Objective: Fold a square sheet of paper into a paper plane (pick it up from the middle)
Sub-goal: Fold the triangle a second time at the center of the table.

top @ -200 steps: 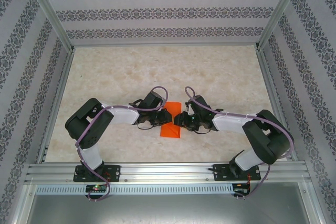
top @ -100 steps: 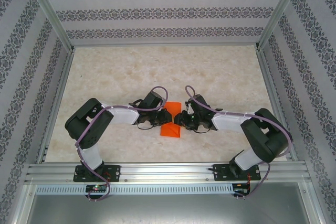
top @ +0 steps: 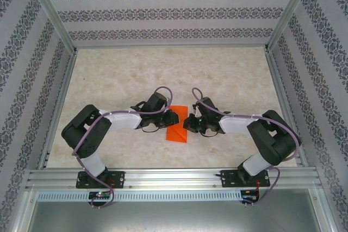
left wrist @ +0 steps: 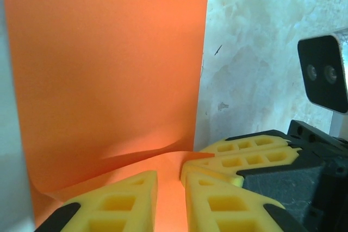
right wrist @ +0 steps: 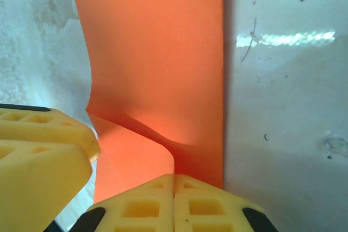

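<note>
We see the marble-patterned table (top: 163, 74) stretching broad to the far, left and right of the work area, bounded by aluminium rails (top: 58, 104) and patterned walls (top: 174, 14). The left arm (top: 122, 119) and right arm (top: 239, 125) angle inward and meet near the table's middle. The square sheet of paper (top: 176, 134) lies between them, far part flat, near part curled upward. The left gripper (top: 171, 118) reaches over it, slightly open, from the left. The right gripper (top: 187, 124) clamps it from the right, fingers (right wrist: 212, 205) meeting
</note>
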`<state>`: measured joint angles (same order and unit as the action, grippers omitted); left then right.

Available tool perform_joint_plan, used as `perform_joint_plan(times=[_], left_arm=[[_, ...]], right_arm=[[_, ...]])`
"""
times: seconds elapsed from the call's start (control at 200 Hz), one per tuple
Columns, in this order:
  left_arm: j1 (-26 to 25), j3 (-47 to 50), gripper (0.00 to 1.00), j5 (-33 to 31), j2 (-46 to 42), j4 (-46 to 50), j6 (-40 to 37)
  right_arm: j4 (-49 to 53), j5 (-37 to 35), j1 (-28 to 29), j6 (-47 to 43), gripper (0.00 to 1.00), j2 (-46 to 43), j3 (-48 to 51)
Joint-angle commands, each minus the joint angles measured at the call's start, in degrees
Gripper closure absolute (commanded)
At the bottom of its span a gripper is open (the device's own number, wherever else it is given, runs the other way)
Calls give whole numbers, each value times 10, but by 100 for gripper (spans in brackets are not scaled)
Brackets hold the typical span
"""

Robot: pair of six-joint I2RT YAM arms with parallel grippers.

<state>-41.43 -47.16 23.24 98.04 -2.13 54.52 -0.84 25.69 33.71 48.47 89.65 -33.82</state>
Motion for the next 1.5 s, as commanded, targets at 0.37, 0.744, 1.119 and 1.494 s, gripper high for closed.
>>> perform_joint_plan(times=[0.37, 0.744, 1.119, 1.494], left_arm=[[-9, 7, 76, 21, -8, -20, -11], [-11, 1, 76, 29, 35, -42, -8], [-13, 9, 77, 13, 66, -26, 0], [-14, 12, 78, -1, 64, -6, -6]], right_arm=[[18, 20, -10, -70, 94, 27, -29], [17, 18, -9, -71, 92, 34, -22], [33, 6, -8, -70, 90, 28, -30], [124, -47, -5, -65, 77, -114, -24]])
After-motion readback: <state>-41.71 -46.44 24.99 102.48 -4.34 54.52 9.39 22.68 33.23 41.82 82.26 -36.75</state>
